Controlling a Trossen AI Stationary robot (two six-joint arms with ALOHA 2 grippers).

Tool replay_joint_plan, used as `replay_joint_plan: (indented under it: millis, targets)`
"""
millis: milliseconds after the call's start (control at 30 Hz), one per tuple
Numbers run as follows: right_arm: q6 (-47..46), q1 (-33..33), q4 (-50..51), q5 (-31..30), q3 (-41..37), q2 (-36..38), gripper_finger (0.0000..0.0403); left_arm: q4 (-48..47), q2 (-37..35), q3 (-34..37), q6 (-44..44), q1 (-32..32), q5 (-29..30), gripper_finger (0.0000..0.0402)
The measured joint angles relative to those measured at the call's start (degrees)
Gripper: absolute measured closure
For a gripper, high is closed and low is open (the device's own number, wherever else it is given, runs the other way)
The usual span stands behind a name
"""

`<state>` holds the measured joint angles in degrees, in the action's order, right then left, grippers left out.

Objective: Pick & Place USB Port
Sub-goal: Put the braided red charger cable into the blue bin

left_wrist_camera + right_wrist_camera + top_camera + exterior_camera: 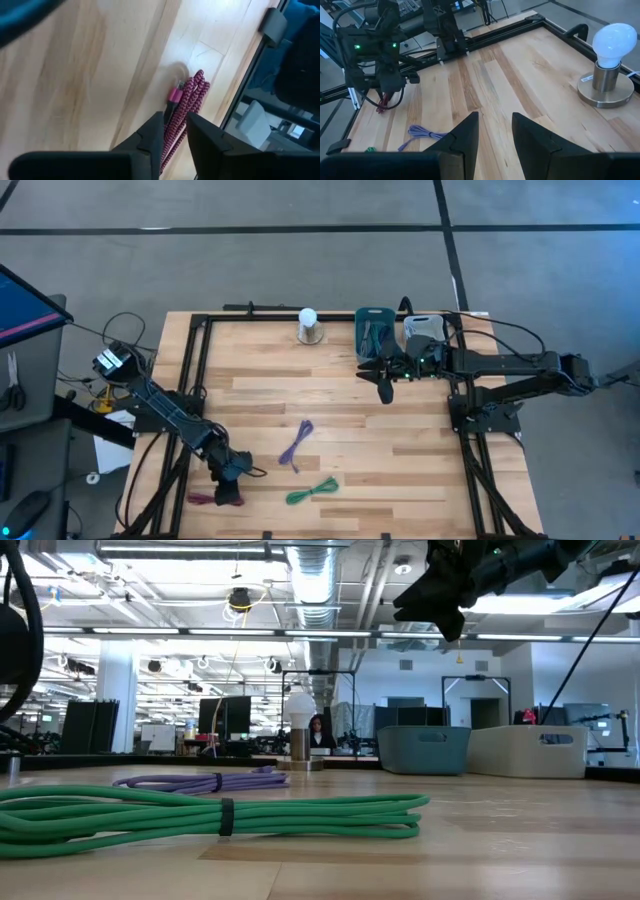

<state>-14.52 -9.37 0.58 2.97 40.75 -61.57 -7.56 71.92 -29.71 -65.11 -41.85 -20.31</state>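
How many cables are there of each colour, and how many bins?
Purple cable: 1
Green cable: 1
Pink cable: 1
Teal bin: 1
White bin: 1
Total, not counting anything inside the bins: 5

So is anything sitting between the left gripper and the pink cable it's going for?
Nothing visible. The left gripper is right over the pink cable at the table's near-left corner, its fingers straddling the bundle with only bare wood around. The purple cable and green cable lie off to the side.
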Motion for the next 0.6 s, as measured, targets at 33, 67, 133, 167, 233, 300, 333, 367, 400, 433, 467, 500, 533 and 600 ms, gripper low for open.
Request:
replay_joint_plan:
  millis: [33,67,133,167,233,300,333,367,400,433,467,500,533,600]
  targets:
    - [0.0,0.0,0.2,0.0,0.0,0.0,0.0292,0.0,0.0,0.0,-0.1,0.0,0.0,0.0311]
    - [0.0,0.0,0.4,0.0,0.0,0.0,0.0292,0.1,0.0,0.0,-0.1,0.0,0.0,0.0305]
    - [0.0,0.0,0.8,0.0,0.0,0.0,0.0292,0.1,0.0,0.0,-0.4,-0.2,0.0,0.0291]
    - [0.0,0.0,0.9,0.0,0.0,0.0,0.0292,0.1,0.0,0.0,-0.4,-0.2,0.0,0.0284]
    - [0.0,0.0,0.9,0.0,0.0,0.0,0.0292,0.1,0.0,0.0,-0.4,-0.2,0.0,0.0269]
    - [0.0,0.0,1.1,0.0,0.0,0.0,0.0292,0.3,0.0,0.0,-0.4,-0.2,0.0,0.0256]
    - [0.0,0.0,1.2,0.0,0.0,0.0,0.0292,0.4,0.0,0.0,-0.4,-0.2,0.1,0.0250]
    - [0.0,0.0,1.4,0.0,0.0,0.0,0.0292,0.4,0.0,0.0,-0.4,-0.2,0.1,0.0245]
    - [0.0,0.0,1.6,0.0,0.0,0.0,0.0292,0.4,0.0,0.0,-0.4,-0.2,0.1,0.0240]
    - [0.0,0.0,1.8,0.0,0.0,0.0,0.0292,0.5,0.0,0.0,-0.4,-0.2,0.1,0.0236]
    - [0.0,0.0,2.1,0.0,0.0,0.0,0.0292,0.5,0.0,0.0,-0.6,-0.2,0.1,0.0232]
    - [0.0,0.0,2.3,0.0,0.0,0.0,0.0292,0.6,0.0,0.0,-0.7,-0.2,0.2,0.0229]
    - [0.0,0.0,2.4,0.0,0.0,0.0,0.0292,0.6,0.0,0.0,-0.8,-0.2,0.2,0.0226]
    - [0.0,0.0,2.4,0.0,0.0,0.0,0.0292,0.7,0.3,0.0,-0.8,-0.2,0.4,0.0223]
